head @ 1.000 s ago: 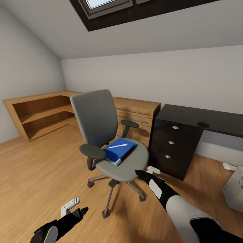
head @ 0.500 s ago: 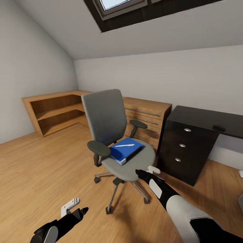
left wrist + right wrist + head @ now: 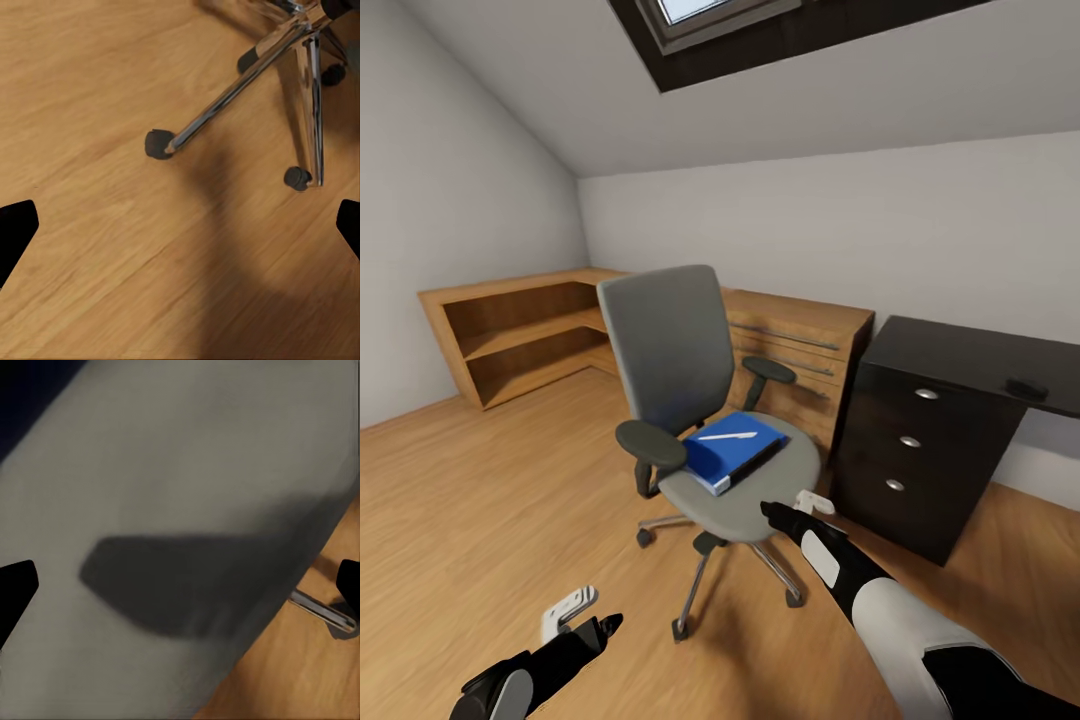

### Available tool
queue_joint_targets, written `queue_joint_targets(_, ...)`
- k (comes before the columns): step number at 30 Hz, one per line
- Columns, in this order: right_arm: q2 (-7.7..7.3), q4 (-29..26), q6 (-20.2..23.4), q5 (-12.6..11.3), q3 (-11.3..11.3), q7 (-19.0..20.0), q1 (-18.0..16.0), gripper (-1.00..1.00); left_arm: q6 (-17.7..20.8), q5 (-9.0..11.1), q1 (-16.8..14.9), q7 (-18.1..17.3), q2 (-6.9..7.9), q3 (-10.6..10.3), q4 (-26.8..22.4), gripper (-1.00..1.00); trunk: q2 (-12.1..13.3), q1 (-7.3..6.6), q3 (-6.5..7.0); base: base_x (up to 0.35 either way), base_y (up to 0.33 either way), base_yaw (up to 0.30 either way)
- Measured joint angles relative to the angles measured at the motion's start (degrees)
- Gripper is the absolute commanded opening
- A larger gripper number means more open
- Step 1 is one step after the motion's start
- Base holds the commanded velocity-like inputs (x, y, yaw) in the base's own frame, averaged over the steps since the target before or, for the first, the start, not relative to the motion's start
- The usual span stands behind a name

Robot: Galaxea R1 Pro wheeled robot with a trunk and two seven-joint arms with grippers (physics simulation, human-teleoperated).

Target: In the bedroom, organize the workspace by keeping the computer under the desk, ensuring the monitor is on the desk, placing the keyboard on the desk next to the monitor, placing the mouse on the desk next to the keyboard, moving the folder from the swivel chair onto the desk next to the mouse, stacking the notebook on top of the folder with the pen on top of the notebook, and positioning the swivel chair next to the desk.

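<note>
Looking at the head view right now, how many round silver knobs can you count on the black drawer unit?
3, in one vertical line down the drawer unit front: the top knob, the middle knob and the bottom knob. None looks hidden.

Attic room: sloped grey ceiling [image 3: 840, 110] with a dark-framed skylight [image 3: 710, 20] at the top, daylight coming through it, plain grey walls [image 3: 920, 230] below. Light wood floor [image 3: 480, 520], also seen in both wrist views. Low oak shelving [image 3: 520, 335] runs along the walls under the skylight and turns the corner, open shelves on one leg and drawers with long metal handles on the other.
</note>
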Motion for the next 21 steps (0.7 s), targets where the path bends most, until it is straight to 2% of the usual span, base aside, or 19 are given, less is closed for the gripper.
queue_joint_targets(14,0.00,-0.4,0.0,-0.1,0.0,0.0,0.0,1.00,0.0,0.0,0.0,0.0,0.00,0.0,0.0,1.00,0.0,0.00,0.00,0.314,0.000,0.000)
queue_joint_targets(21,0.00,-0.4,0.0,-0.1,0.0,0.0,0.0,1.00,0.0,0.0,0.0,0.1,0.00,0.0,0.0,1.00,0.0,0.04,0.00,0.037,0.000,0.000)
